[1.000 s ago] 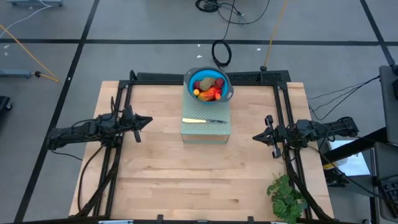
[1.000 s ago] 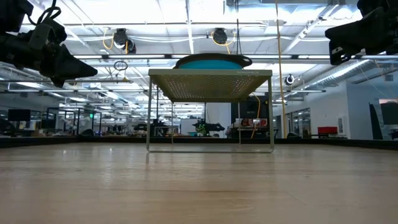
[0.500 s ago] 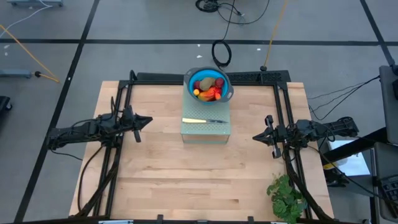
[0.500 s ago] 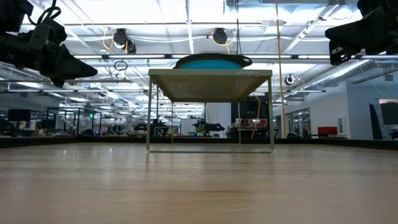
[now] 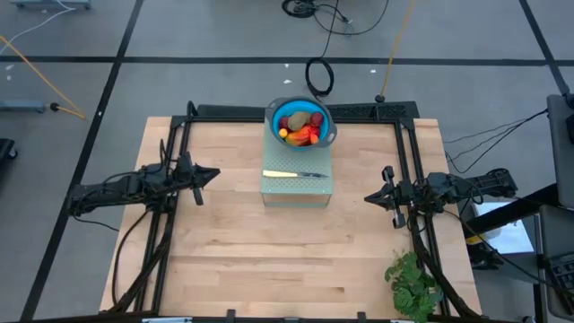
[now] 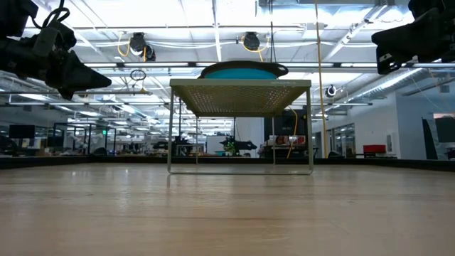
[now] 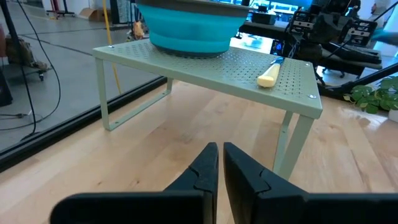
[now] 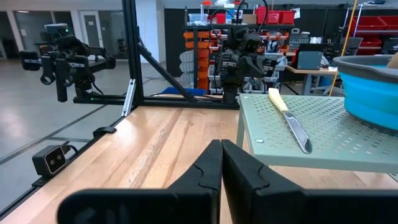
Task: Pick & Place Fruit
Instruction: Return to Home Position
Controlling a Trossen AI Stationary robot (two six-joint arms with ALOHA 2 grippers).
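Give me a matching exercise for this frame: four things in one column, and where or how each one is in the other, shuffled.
Things:
1. fruit
2. knife
3. leafy green bunch
4. left gripper

Places or states:
A. shut and holding nothing, over the left part of the table
B. inside the blue strainer bowl
C. at a table corner, on the side of the right gripper
D. lying flat on the shelf, beside the bowl

Pairs: 1-B, 2-D, 3-C, 4-A
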